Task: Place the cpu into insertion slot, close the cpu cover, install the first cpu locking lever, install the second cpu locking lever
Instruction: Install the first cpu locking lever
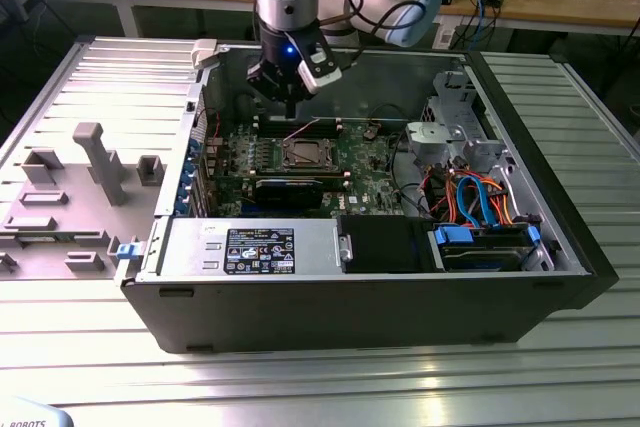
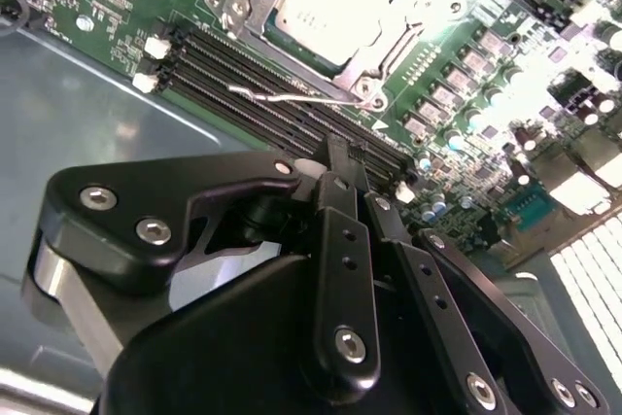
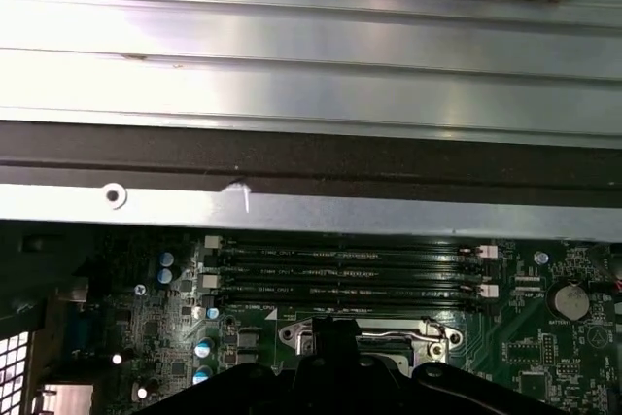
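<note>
The cpu (image 2: 330,2) lies silver side up in the insertion slot (image 1: 303,155) on the green board. The cpu cover (image 2: 362,80) lies flat around the chip as a metal frame. A thin wire locking lever (image 2: 267,96) sticks out from the socket's edge over the black memory slots (image 2: 253,70); in the exterior view this lever (image 1: 302,129) rises at a slant. My gripper (image 2: 338,157) hangs just above the memory slots beside the socket, fingers shut with nothing between them. The exterior view has the gripper (image 1: 291,102) over the board's far edge.
The board sits inside an open computer case (image 1: 560,247) with a power supply (image 1: 250,247), drive cage (image 1: 450,127) and blue and orange cables (image 1: 480,197). Grey fixtures (image 1: 95,162) stand on the ribbed table at the exterior view's left. The case wall (image 3: 311,201) runs close behind the memory slots.
</note>
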{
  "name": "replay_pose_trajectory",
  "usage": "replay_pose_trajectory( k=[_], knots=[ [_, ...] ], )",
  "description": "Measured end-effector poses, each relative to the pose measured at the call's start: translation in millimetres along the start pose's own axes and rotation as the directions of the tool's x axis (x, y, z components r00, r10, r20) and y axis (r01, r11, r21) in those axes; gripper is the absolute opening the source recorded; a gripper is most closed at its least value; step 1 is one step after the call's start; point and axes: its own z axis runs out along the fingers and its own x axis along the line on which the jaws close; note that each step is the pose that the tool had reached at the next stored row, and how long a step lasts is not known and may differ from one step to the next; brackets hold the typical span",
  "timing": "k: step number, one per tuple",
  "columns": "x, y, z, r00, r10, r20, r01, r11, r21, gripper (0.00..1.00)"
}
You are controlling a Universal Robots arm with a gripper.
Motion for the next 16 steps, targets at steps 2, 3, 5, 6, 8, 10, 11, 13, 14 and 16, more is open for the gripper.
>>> replay_pose_trajectory(
  k=[2,3,5,6,8,10,11,13,14,16],
  knots=[
    [-0.8,-0.7,4.1,1.0,0.001,0.0004,-0.001,1.0,0.0,0.11],
    [-1.5,-1.0,6.5,1.0,0.001,0.0004,-0.001,1.0,0.0,0.11],
    [-2.9,-1.6,9.9,1.0,0.002,0.0004,-0.002,1.0,0.0001,0.11],
    [-2.9,-1.7,10.4,1.0,0.002,0.0003,-0.002,1.0,0.0004,0.11],
    [-3.0,-1.7,10.5,1.0,0.002,0.0004,-0.002,1.0,0.0003,0.11],
    [-3.0,-1.7,10.7,1.0,0.002,0.0005,-0.002,1.0,0.0001,0.11],
    [-3.0,-1.7,10.7,1.0,0.002,0.0004,-0.002,1.0,0.0002,0.11],
    [-3.0,-1.7,10.7,1.0,0.002,0.0005,-0.002,1.0,0.0001,0.11],
    [-3.0,-1.7,10.7,1.0,0.002,0.0005,-0.002,1.0,0.0002,0.11],
    [-3.1,-1.7,10.8,1.0,0.002,0.0005,-0.002,1.0,0.0001,0.11]
  ],
)
